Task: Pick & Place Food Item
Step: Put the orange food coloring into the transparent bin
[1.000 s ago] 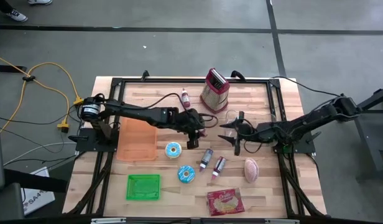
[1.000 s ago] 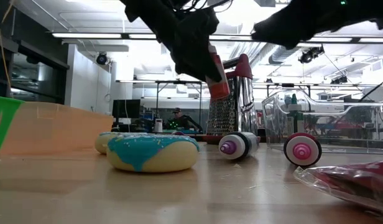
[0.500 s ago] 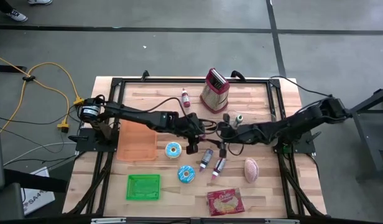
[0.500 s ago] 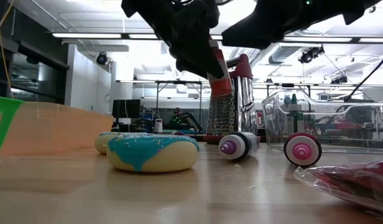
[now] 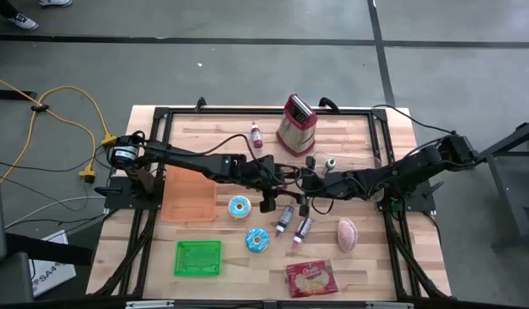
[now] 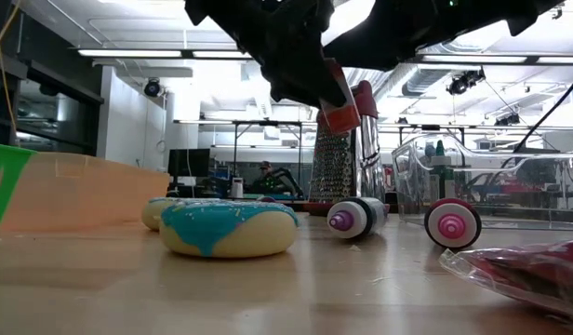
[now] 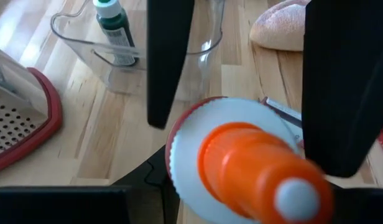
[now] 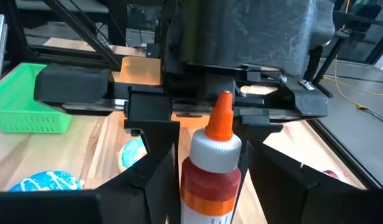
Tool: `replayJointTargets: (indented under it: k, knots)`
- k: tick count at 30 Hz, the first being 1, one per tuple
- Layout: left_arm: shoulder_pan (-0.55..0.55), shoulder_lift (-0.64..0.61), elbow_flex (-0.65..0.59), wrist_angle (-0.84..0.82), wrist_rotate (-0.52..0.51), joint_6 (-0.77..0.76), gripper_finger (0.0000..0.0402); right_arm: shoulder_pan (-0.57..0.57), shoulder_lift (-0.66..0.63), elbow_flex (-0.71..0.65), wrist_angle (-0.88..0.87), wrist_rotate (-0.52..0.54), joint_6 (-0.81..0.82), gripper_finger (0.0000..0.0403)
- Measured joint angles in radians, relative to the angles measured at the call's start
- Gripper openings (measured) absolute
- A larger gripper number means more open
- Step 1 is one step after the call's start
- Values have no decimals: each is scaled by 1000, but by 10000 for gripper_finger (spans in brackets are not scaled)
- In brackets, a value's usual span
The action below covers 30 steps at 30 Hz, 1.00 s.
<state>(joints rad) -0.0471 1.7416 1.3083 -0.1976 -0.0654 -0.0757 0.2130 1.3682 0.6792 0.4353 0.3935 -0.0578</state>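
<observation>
My left gripper [image 5: 276, 181] is clamped on the orange-tipped sauce bottle [image 8: 210, 168], which hangs in the air over the table's centre, a touch toward 12 o'clock. My right gripper [image 5: 306, 186] comes in from 3 o'clock with its fingers spread either side of the bottle, not yet closed on it. If the left lets go early, the bottle drops. The two sets of fingers could also collide and knock it askew.

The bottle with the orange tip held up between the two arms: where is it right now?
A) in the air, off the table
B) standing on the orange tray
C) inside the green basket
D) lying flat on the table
A: the bottle hangs above the table in the low view, with both the left gripper and the right gripper around it.
</observation>
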Motion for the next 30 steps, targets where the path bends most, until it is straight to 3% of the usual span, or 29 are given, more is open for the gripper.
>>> replayJointTargets:
  k: [25, 30]
  knots:
    - [0, 0, 0, 20, 0, 1, 132, -32, 0, 0, 4, -30, 9, 188]
    - [0, 0, 0, 21, 0, 23, 132, -32, 0, 0, 4, -33, 9, 166]
